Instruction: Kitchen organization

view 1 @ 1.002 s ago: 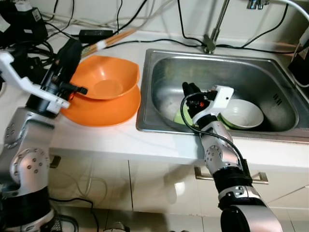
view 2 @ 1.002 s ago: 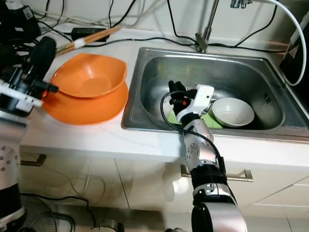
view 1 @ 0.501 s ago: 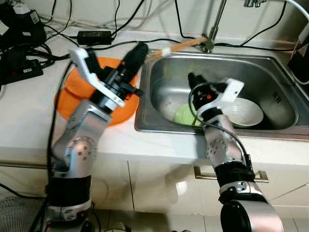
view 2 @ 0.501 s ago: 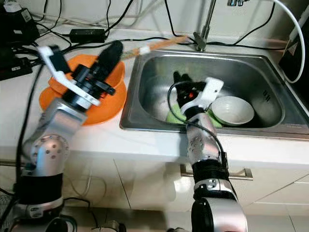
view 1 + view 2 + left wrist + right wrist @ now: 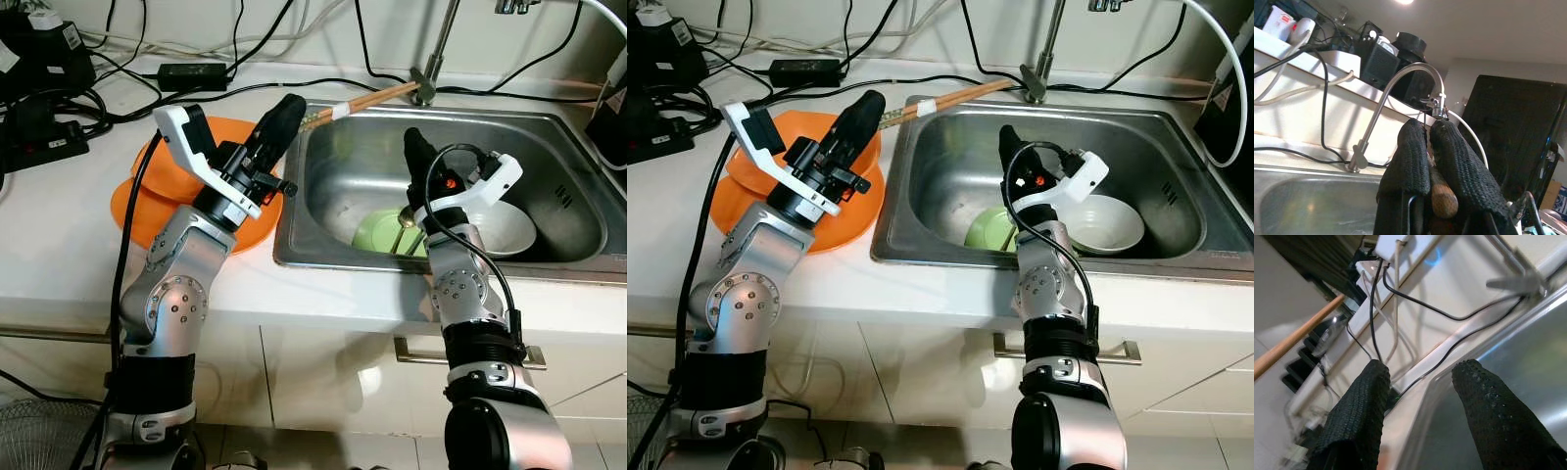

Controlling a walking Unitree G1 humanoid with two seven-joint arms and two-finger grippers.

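Chopsticks clamped in left gripper, poking toward 2 o'clock over sink rim.
Best kept level and pinched tight, clear of faucet, then lowered gently. Left forearm angled up over orange bowls; right gripper upright above green bowl, fingers spread, holding nothing.

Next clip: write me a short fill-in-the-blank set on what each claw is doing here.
1. The left claw is shut on the ____.
2. The right claw, fingers apart, is raised over the ____.
3. Beside the green dish in the basin sits a ____ bowl.

Missing words: chopsticks; sink; white
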